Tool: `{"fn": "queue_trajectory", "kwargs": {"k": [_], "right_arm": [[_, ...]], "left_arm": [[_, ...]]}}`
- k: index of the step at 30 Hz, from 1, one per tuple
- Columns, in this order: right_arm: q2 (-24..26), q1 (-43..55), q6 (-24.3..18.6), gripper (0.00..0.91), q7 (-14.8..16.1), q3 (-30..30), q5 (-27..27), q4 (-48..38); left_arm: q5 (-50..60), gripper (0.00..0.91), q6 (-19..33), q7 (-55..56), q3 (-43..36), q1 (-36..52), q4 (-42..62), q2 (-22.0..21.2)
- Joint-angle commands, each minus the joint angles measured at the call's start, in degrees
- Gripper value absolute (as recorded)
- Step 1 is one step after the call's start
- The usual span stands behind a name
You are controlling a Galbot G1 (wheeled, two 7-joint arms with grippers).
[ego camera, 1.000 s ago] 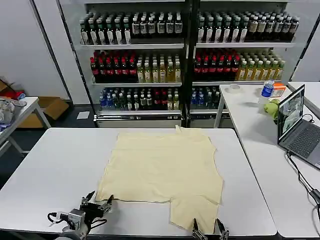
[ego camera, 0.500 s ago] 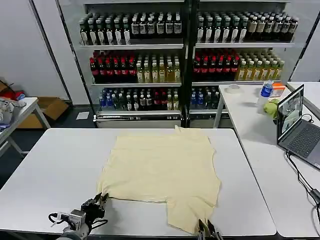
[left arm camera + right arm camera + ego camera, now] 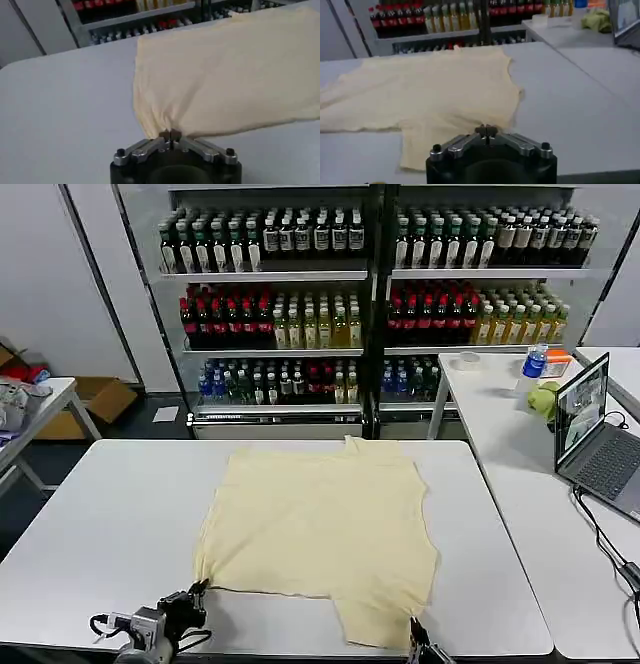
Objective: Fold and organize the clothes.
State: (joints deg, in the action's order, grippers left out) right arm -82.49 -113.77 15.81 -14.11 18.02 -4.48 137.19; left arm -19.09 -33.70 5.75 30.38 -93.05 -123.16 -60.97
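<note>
We see the left claw (image 3: 170, 135) pressed together on a bunched corner of the pale yellow, soft fabric garment (image 3: 320, 534) near the table's front edge, toward its left corner. The right claw (image 3: 488, 131) is likewise closed, pinching the garment's near edge by the front edge, toward the right corner. From both grips the garment spreads flat across the middle of the white table (image 3: 110, 514), reaching its far edge.

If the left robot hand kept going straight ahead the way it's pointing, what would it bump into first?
The left gripper is shut on the near corner of the cream garment, so it would push straight into that cloth, probably bunching it across the white table.
</note>
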Motion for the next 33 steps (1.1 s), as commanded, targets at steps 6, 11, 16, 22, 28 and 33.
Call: {"fn": "queue_trajectory", "kwargs": {"k": [6,11,16,22,28,33], "right_arm": [[1.72,0.32,0.09,0.000,0.52,3.45,-2.28,6.58],[3.90,4.72,-0.79,0.000,1.23,5.00,-4.08,4.22],[6.63,11.37,-0.55,0.000,1.55,6.21,-6.66,-0.26],[9.33,19.31,0.47,0.000,1.85,6.27,-8.63,-4.90],[11.36,25.10,1.93,0.000,1.86,5.49,-10.09,-7.86],[13.03,30.12,2.94,0.000,1.62,4.92,-11.39,-12.15]], "left_arm": [[-1.41,0.010,0.54,0.01,4.74,-3.66,-10.47,1.47],[-3.51,0.010,0.52,-0.17,6.08,-2.24,-11.04,3.11],[-3.09,0.010,0.59,-0.32,3.72,0.60,-8.78,3.69],[-2.84,0.010,0.65,-0.54,0.26,5.33,-3.56,4.50],[-2.93,0.010,0.67,-0.79,-1.57,10.22,1.21,4.62],[-3.10,0.010,0.67,-1.06,-3.00,13.76,3.59,4.51]]}}
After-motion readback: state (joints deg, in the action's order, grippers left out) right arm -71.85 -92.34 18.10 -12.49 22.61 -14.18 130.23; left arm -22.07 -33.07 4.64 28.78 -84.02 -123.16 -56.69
